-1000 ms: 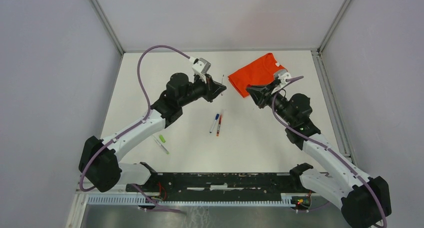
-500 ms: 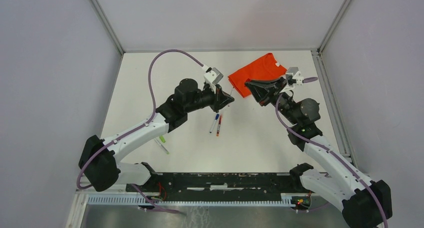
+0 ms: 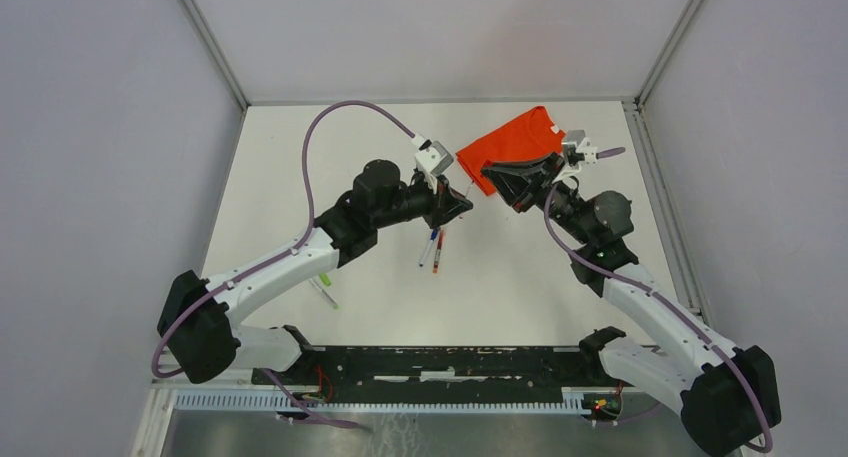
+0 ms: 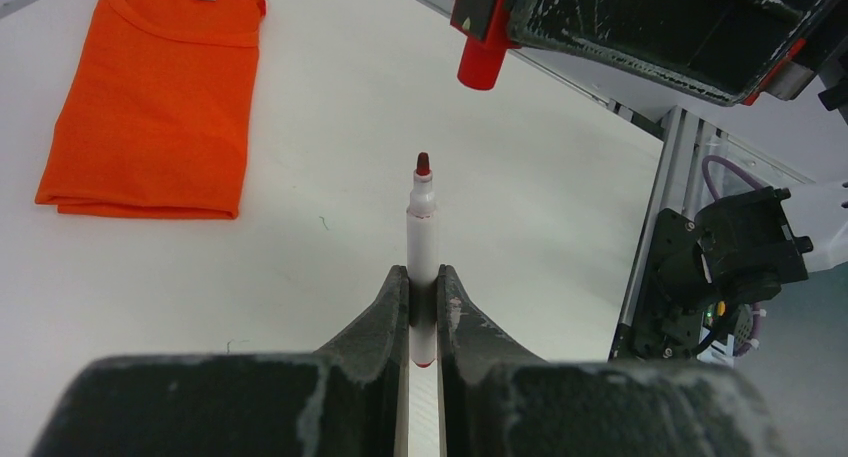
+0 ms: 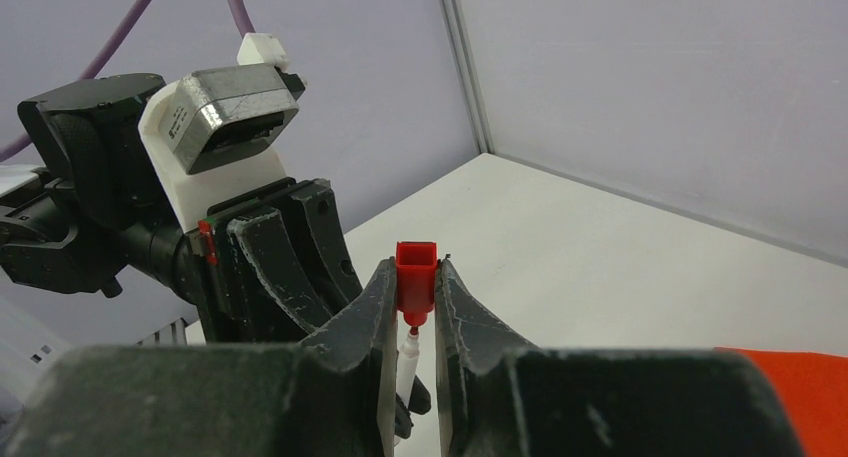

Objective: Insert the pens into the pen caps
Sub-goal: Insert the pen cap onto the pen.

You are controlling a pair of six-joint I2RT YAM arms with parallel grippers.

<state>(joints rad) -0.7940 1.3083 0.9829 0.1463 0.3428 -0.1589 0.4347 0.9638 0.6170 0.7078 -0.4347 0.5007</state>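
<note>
The white table (image 3: 520, 287) carried a folded orange shirt (image 3: 512, 142) (far side), a blue-ended pen (image 3: 427, 253) just beside an orange-ended pen (image 3: 438, 256), and a third pen (image 3: 322, 294) near a green cap (image 3: 324, 277).

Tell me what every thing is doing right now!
red pen, uncapped, clamped in left gripper.
red cap, pinched in right gripper, not on the pen yet.
orange shirt, folded flat.
blue pen, lying on table.
green pen, lying on table.
</note>
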